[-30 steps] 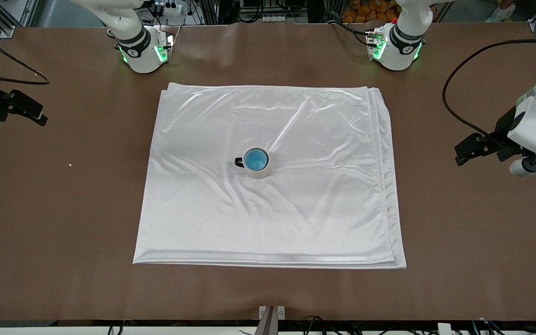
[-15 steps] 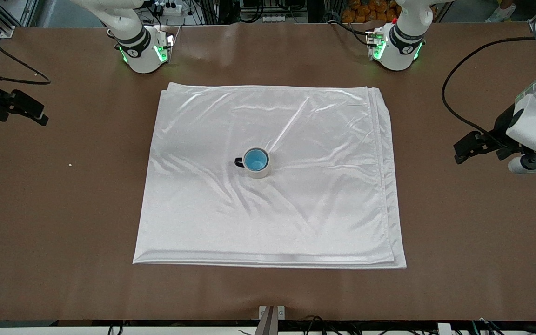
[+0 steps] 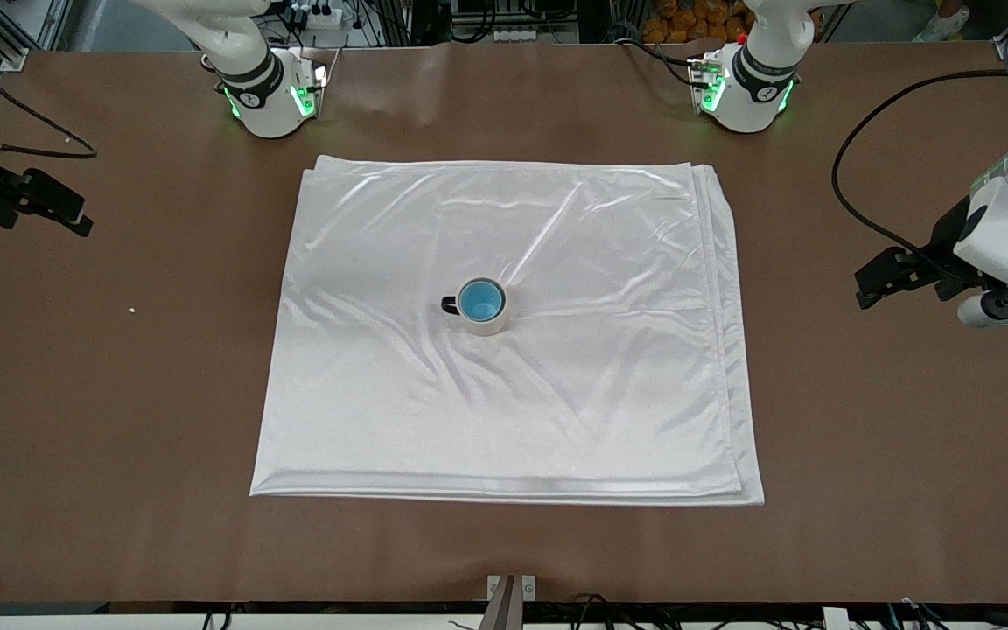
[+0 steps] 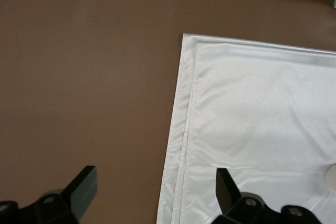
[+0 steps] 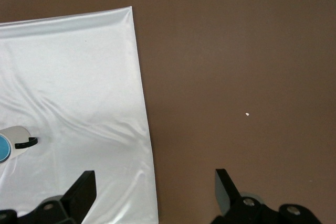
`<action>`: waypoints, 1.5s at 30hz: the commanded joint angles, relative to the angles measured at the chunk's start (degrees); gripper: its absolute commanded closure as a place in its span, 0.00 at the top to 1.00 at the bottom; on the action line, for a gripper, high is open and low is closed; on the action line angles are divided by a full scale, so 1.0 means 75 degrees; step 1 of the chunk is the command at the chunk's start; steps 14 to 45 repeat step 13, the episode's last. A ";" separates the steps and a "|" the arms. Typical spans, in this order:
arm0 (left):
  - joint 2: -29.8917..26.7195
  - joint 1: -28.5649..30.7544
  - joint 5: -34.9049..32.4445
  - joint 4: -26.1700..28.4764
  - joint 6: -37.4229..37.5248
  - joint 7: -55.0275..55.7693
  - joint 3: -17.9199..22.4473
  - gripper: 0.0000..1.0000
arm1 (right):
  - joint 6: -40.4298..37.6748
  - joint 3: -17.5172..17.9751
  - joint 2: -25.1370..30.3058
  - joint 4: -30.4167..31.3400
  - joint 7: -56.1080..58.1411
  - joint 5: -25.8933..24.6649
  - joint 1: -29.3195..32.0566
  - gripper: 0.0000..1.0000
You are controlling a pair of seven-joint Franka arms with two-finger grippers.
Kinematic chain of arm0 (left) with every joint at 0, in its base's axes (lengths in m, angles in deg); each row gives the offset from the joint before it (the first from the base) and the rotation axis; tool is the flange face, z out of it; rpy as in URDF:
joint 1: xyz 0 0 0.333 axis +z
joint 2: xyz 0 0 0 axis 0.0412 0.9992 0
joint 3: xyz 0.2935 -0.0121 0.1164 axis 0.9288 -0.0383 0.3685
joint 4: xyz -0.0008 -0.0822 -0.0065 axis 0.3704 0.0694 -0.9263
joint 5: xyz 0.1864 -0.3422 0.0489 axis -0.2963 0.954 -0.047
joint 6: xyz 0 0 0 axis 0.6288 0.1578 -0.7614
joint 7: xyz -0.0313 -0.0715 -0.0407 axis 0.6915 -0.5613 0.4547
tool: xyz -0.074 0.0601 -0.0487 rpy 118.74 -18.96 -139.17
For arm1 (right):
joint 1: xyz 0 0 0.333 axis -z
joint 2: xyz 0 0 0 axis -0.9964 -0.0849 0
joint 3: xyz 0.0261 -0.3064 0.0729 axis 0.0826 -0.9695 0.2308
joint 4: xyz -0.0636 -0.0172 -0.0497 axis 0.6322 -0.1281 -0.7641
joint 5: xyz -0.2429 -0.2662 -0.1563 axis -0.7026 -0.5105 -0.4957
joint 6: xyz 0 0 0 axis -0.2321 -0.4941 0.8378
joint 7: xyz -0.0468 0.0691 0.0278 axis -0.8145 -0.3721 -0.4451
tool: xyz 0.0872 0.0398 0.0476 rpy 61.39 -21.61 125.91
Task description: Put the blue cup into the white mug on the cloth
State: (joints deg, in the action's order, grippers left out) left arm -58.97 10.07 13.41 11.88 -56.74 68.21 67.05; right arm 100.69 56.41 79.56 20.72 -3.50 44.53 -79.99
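While upright on the cloth [image 3: 556, 394], white mug [image 3: 488, 325] holds blue cup [image 3: 480, 301].

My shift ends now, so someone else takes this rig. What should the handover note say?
Left gripper: open, empty, over the bare table at the cloth's edge, left arm's end.
Right gripper: open, empty, at the cloth's edge toward the right arm's end.
Blue cup sits inside the white mug, upright near the middle of the cloth.
Done: the cup is in the mug.
Left: nothing visible; both arms wait.
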 commanded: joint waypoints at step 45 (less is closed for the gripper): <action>-0.0118 0.0120 0.0179 0.0086 0.0048 -0.0130 0.0034 1.00 | -0.0068 -0.0023 0.0116 0.0074 -0.0035 -0.0024 -0.0017 1.00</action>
